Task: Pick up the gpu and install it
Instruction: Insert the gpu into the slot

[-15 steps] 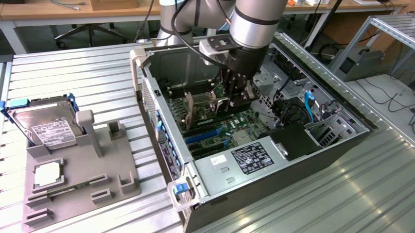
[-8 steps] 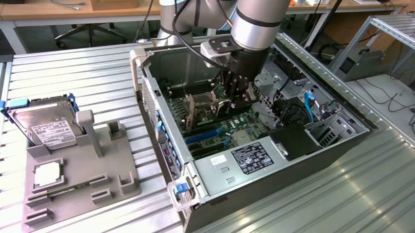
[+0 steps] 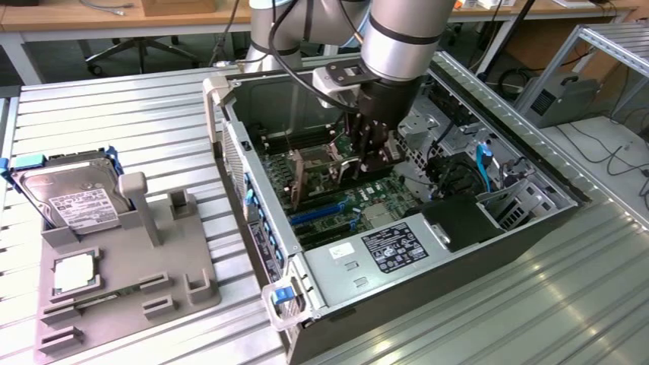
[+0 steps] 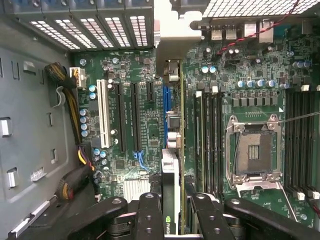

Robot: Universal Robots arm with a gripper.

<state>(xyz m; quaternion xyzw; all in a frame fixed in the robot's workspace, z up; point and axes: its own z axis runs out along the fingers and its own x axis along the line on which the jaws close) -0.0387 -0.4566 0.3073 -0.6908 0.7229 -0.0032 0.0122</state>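
The tool (image 4: 175, 212) is down inside the open computer case (image 3: 527, 220), its two black, bolted fingers (image 4: 150, 215) pinching the gpu (image 4: 171, 175) from either side. The gpu stands on edge, a thin flat card, lying just beside a long blue slot (image 4: 165, 102) on the green circuit board (image 4: 260, 100). Its pale metal bracket (image 4: 172, 30) reaches the perforated slot covers at the case wall. Whether the card is fully seated cannot be told. A square, steel-framed socket (image 4: 252, 152) lies near it, and a white slot (image 4: 104, 112) and a bundle of yellow and black cables (image 4: 75, 100) are on its other side.

On the ribbed metal worktop (image 3: 121, 114), at the exterior view's left, a matte grey holder (image 3: 132, 281) carries a shiny hard drive (image 3: 71, 194) in a blue frame and a small square chip (image 3: 73, 274).
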